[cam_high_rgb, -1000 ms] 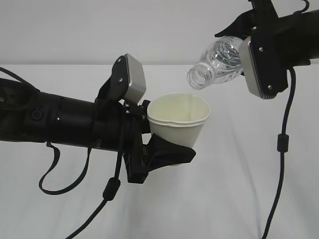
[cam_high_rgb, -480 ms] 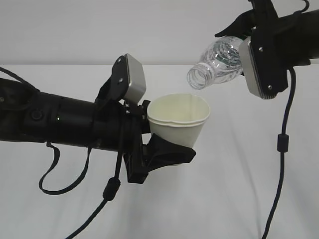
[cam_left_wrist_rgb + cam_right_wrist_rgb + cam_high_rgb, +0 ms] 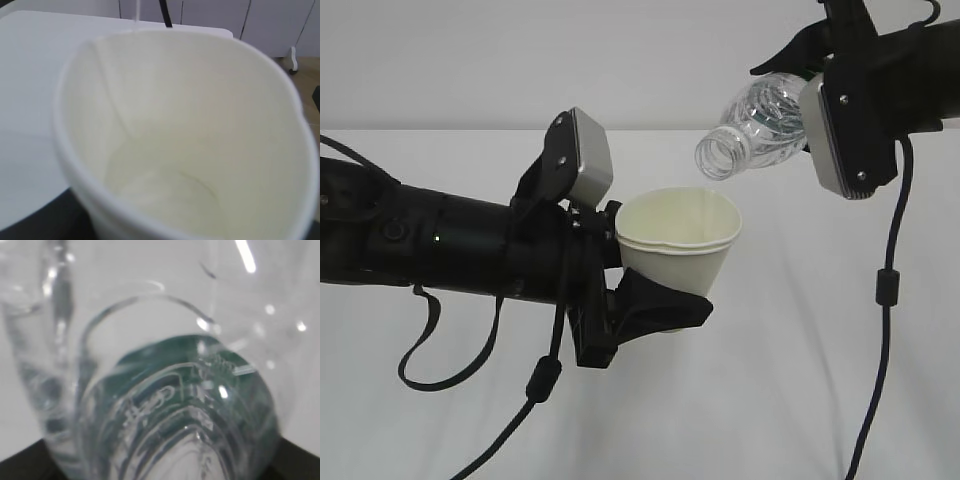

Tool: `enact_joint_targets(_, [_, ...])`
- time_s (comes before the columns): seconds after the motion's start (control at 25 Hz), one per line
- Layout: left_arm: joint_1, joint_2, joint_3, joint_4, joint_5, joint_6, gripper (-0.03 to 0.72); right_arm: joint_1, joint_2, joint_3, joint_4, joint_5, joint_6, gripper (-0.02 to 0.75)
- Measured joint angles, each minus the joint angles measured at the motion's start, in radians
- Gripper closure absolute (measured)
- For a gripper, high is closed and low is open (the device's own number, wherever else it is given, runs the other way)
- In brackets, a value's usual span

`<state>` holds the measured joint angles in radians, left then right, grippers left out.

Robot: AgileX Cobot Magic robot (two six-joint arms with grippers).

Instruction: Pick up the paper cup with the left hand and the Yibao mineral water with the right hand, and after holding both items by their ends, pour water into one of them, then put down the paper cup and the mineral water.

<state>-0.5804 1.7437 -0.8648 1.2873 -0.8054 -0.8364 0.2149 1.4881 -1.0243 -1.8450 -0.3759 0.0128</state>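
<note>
Am holding paper cup (image 3: 680,240) clamped in left end effector (image 3: 655,300); Yibao mineral water (image 3: 755,125), gripped in right end effector (image 3: 810,85), tilting above cup rim. Risking spill beyond rim, crushing cup.

No legible text, brand, number or sign in any view.

Yibao mineral water (image 3: 760,122): in the exterior view only the clear ribbed body and bare threaded neck show; no label lettering visible. In the right wrist view the bottle (image 3: 170,410) shows a dark green patch through the plastic and some raised, embossed marks on the clear wall (shape suggests characters, too blurred and distorted to read).

Paper cup (image 3: 678,240): plain cream-white outside; left wrist view shows the inner wall (image 3: 200,115), unprinted.

Grey box modules on both arms: screws only, no markings discernible.
</note>
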Motion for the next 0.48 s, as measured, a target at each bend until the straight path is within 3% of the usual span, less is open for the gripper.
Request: enact_joint_targets(0.48, [0.000, 0.000, 0.000, -0.023, 0.004, 0.000, 0.257, 0.000, 0.000, 0.000, 0.000, -0.002, 0.000, 0.248])
